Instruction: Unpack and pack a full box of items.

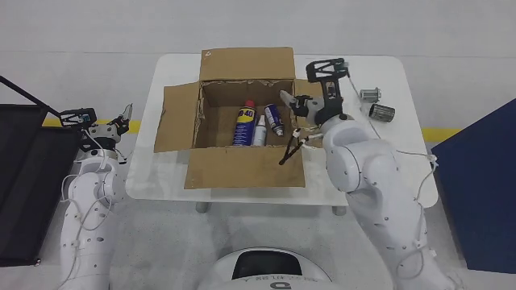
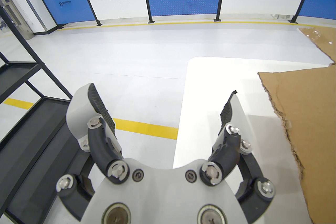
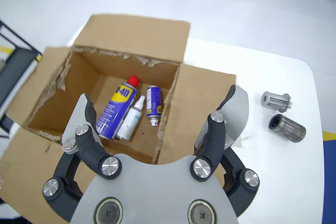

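An open cardboard box [image 1: 247, 68] stands in the middle of the white table [image 1: 387, 149], all flaps folded out. On its floor lie a blue-and-yellow spray can with a red cap [image 1: 244, 126], a white spray bottle [image 1: 260, 132] and a small blue can [image 1: 273, 118]. The right wrist view shows the same big can [image 3: 118, 107], bottle [image 3: 132, 118] and small can [image 3: 153, 104]. My right gripper [image 1: 289, 125] [image 3: 160, 99] hangs open over the box's right wall, holding nothing. My left gripper [image 1: 123, 119] [image 2: 162, 92] is open and empty, off the table's left edge.
Two metal cylinders [image 1: 370, 94] [image 1: 382, 113] lie on the table right of the box, seen also as a toothed part [image 3: 276, 101] and a sleeve [image 3: 287, 128]. A black rack [image 1: 24, 177] [image 2: 26, 130] stands left of the table. The left box flap [image 2: 302, 117] lies near my left gripper.
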Tool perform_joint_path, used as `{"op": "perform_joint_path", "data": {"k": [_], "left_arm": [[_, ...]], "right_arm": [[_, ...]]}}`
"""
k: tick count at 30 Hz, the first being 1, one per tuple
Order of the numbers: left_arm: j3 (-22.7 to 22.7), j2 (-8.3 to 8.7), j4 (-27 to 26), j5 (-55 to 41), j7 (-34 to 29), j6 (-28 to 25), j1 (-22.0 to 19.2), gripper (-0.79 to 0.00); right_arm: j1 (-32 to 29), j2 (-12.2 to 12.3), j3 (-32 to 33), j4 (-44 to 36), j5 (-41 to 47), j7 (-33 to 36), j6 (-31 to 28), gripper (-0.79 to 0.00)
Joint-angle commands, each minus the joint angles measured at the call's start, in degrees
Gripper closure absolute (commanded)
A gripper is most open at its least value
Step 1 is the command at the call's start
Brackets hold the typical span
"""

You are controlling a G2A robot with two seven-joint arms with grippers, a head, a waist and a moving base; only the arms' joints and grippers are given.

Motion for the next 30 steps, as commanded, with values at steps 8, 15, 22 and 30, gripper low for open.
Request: {"op": "perform_joint_path", "data": {"k": [8, 15, 22, 30], "left_arm": [[0.0, 0.00, 0.0, 0.0, 0.0, 0.0, 0.0, -0.785], [0.0, 0.00, 0.0, 0.0, 0.0, 0.0, 0.0, -0.785], [0.0, 0.00, 0.0, 0.0, 0.0, 0.0, 0.0, -0.785], [0.0, 0.00, 0.0, 0.0, 0.0, 0.0, 0.0, -0.785]], "right_arm": [[-6.5, 0.8, 19.3, 1.0, 10.4, -3.5, 0.0, -0.785], [-6.5, 0.8, 19.3, 1.0, 10.4, -3.5, 0.0, -0.785], [-3.6, 1.0, 17.0, 10.5, 5.7, -1.3, -2.9, -0.785], [11.4, 1.1, 12.5, 35.2, 1.7, 2.8, -11.5, -0.785]]}}
